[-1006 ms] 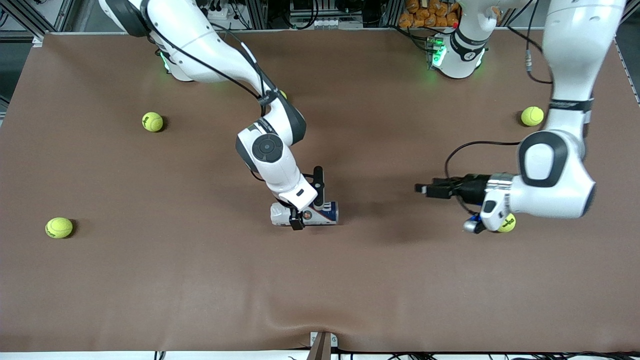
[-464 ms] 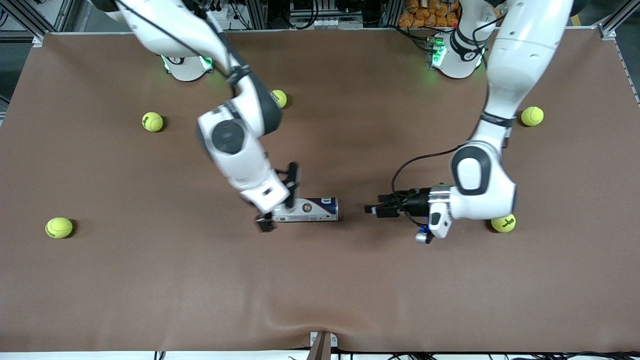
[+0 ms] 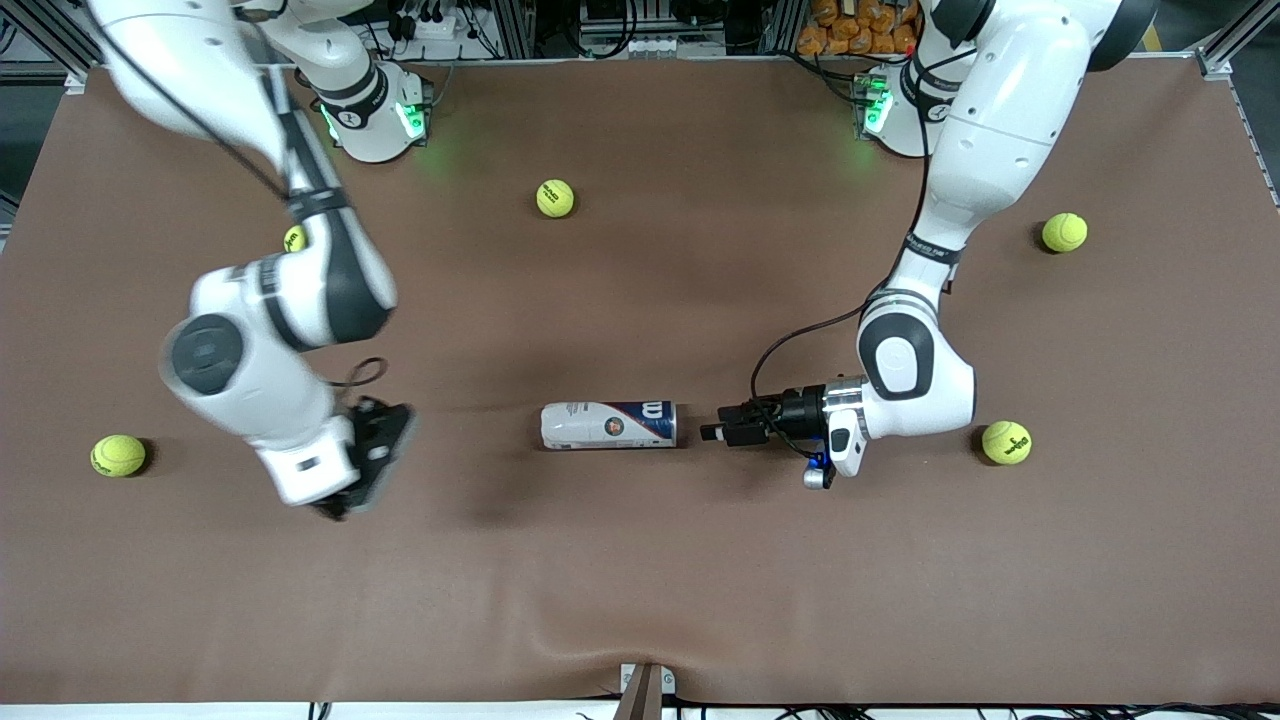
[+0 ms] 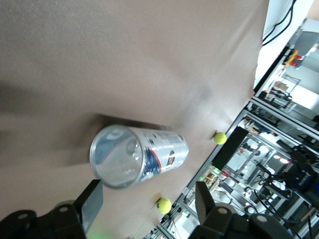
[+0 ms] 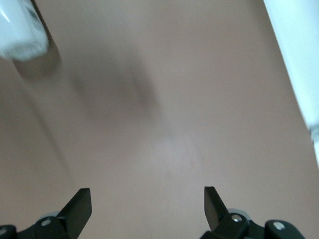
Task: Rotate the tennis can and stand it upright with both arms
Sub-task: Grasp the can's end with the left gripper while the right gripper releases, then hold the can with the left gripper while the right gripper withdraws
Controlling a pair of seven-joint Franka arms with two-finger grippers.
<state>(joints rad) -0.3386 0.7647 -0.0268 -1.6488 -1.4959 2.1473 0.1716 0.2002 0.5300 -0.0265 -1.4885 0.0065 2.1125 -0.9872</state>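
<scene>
You see a plain brown counter (image 3: 640, 560) under everything. The tennis can (image 3: 608, 425) wears a white label toward the right arm's end, navy with a white W toward the left arm's end, plus a small round emblem, possibly red and blue. The tennis balls (image 3: 555, 197) are yellow-green. Both arms are white with dark grey joint caps; the left gripper (image 3: 712, 433) and right gripper (image 3: 345, 505) look black.

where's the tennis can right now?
The tennis can lies on its side near the table's middle in the front view, untouched. The open left gripper sits just off one end; the open right gripper is well clear.
</scene>
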